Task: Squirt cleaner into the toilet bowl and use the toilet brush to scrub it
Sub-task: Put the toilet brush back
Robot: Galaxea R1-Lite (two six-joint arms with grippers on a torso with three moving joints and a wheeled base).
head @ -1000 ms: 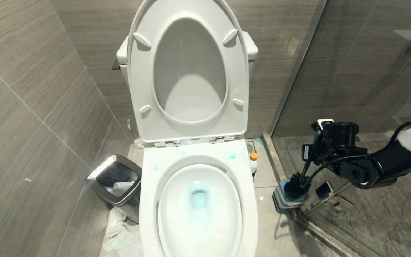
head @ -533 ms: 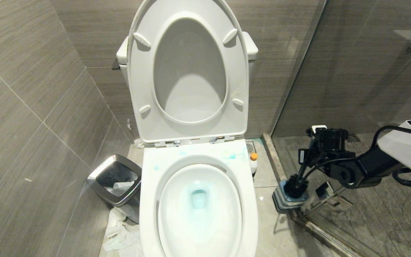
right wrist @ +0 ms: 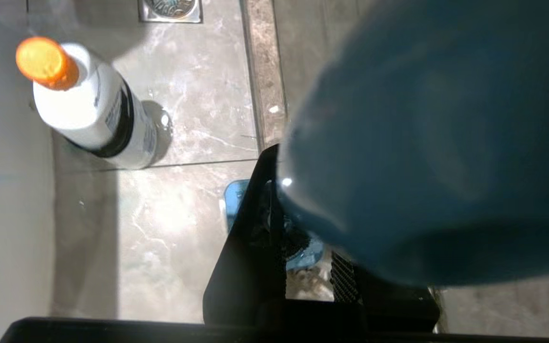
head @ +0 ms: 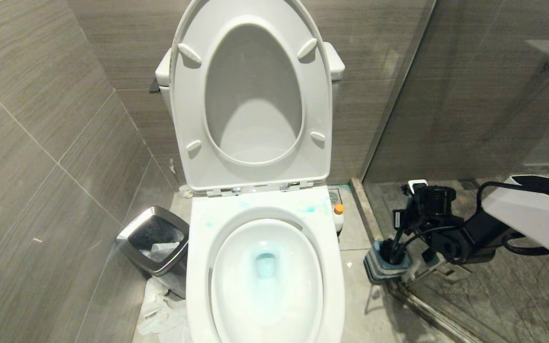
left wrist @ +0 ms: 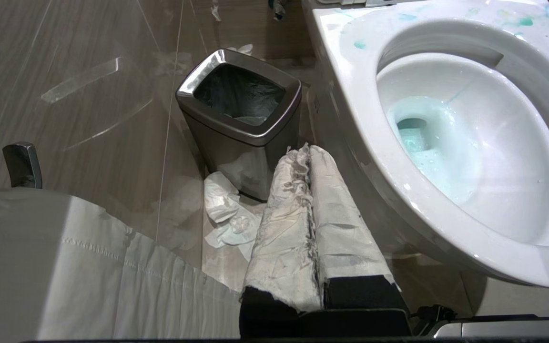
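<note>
One toilet brush [head: 395, 247], light and stiff, likely best taken by its slim handle, stands head-down in its holder [head: 382, 267] at the frame's lower right, the right gripper [head: 405, 224] jaws pinching that handle.

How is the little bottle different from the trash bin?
The bottle is small and white with an orange cap; the bin is bigger, with a shiny steel rim. The bottle is capped shut, while the bin is open on top with a dark liner inside. The bottle stands right of the toilet, the bin left of it, with crumpled paper at its foot. Both stand upright on the floor beside the toilet.
</note>
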